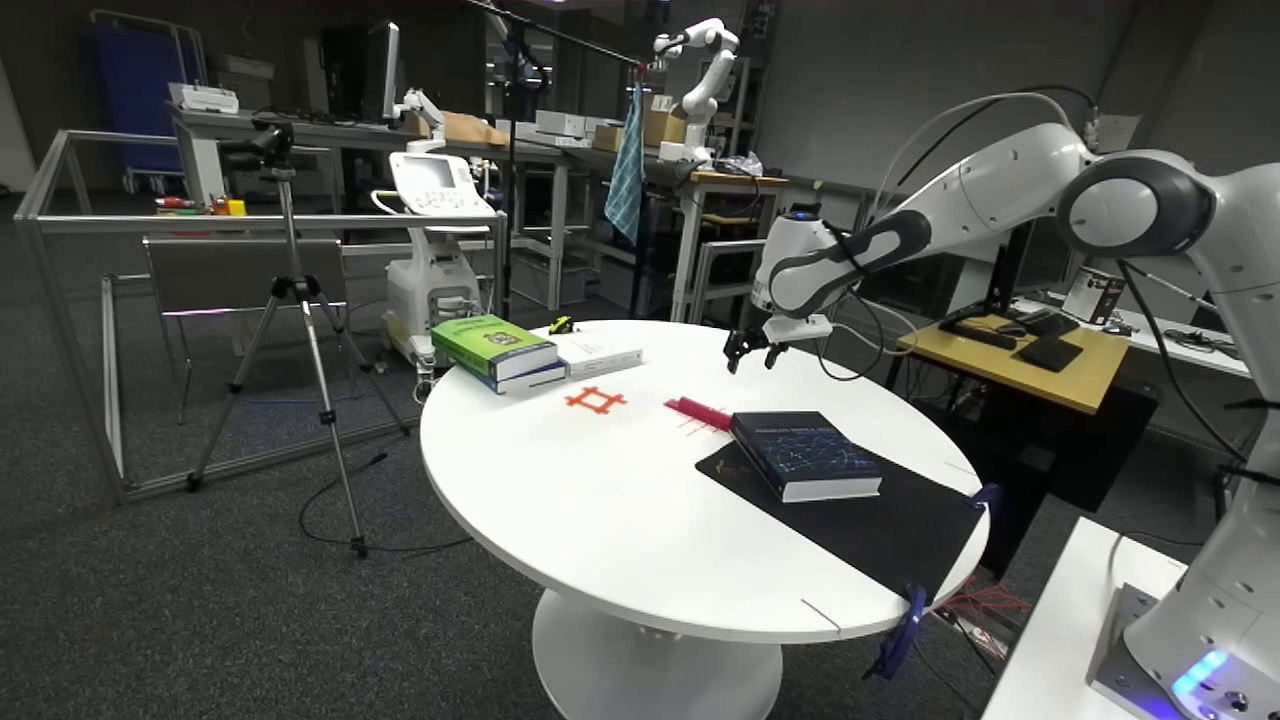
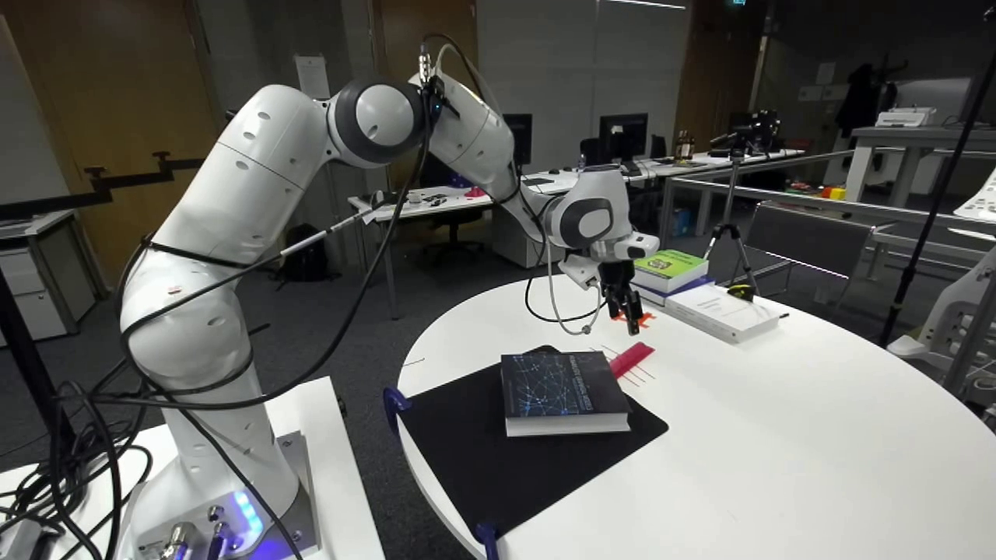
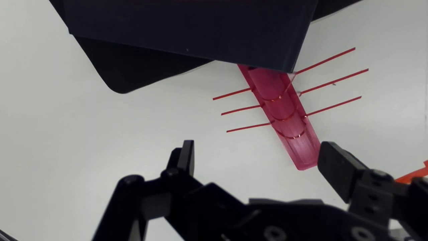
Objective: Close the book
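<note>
The book (image 1: 805, 445) is thick, with a dark cover patterned in blue lines and white page edges. It lies flat, its cover (image 2: 564, 385) down over the pages, in both exterior views. My gripper (image 1: 753, 362) hangs above the table beyond the book's far side, apart from it. In the wrist view the book's dark edge (image 3: 187, 30) fills the top, and much of the book falls outside that frame. The gripper (image 3: 257, 145) has its fingers spread wide with nothing held between them.
Under the book is a black mat (image 1: 880, 530), with blue clamps (image 2: 395, 403) at the table rim. A pink trough (image 3: 291, 127) with red strands meets the book's edge. Stacked books (image 1: 495, 350), a white book (image 2: 724, 311) and an orange frame (image 1: 596, 400) lie farther off.
</note>
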{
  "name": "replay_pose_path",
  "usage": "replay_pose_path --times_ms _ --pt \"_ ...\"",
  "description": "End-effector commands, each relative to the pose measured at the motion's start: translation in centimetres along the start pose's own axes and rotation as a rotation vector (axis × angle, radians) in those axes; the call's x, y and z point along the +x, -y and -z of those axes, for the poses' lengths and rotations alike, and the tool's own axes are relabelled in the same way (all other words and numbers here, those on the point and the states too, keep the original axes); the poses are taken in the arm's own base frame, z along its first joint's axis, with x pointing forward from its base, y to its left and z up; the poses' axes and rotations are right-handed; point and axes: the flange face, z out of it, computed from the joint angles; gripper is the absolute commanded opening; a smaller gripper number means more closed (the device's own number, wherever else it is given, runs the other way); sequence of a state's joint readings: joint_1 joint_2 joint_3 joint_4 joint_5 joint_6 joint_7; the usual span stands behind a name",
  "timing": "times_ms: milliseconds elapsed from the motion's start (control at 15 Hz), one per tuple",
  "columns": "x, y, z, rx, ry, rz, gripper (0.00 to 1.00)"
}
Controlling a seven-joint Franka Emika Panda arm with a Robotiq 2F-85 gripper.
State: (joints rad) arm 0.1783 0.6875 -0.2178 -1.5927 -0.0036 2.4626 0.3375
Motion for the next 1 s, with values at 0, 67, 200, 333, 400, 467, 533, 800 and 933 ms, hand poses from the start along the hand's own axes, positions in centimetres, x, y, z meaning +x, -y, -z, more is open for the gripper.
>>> replay_pose_path --times_ms 0,67,200,333,400,467,533,800,933 --pt "0.6 0.0 -0.7 -0.014 0.018 -0.013 1.0" --pt "0.5 0.1 -1.0 -0.013 0.023 -0.018 1.0" --pt "0.5 0.1 -1.5 -0.016 0.039 -0.027 1.0" --pt "0.7 -0.1 -1.1 -0.019 0.075 -0.03 1.0" --pt "-0.4 0.1 -2.0 -0.02 0.047 -0.009 1.0" --pt "-0.4 0.1 -2.0 -0.02 0.052 -0.009 1.0" --pt "-0.5 0.2 -2.0 -0.019 0.054 -0.008 1.0" --pt "-0.9 0.5 -1.2 0.022 0.024 -0.005 1.0" --pt "-1.0 0.6 -1.8 0.024 0.011 -0.004 1.0"
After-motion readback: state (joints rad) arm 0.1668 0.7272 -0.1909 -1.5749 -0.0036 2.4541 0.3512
